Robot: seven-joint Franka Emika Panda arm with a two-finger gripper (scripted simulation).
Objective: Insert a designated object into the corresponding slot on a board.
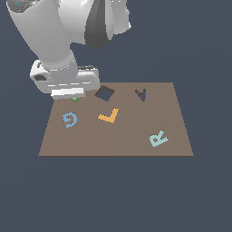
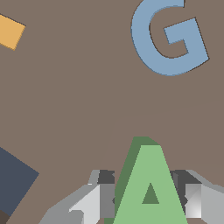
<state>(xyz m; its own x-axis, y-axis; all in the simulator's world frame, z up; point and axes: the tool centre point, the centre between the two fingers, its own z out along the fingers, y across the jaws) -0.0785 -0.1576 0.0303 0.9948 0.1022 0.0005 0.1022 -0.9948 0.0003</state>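
Here the brown board (image 1: 136, 136) lies flat, its cutouts facing up so letters can drop in. The hand (image 2: 146, 199) sits low over its far corner on the exterior view's left, fingers (image 2: 98, 199) flanking the green A (image 2: 151, 183) (apparently gripping it). The A-shaped slot (image 1: 141, 94) waits well apart, beyond the square hole (image 1: 104, 93). From outside, the hand hides nearly all of the A.

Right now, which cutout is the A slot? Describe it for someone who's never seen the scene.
Start at the brown board. Along its far edge sit two dark cutouts, right of the gripper. The slot is the smaller, A-shaped one toward the exterior view's right, not the larger diamond hole beside it.
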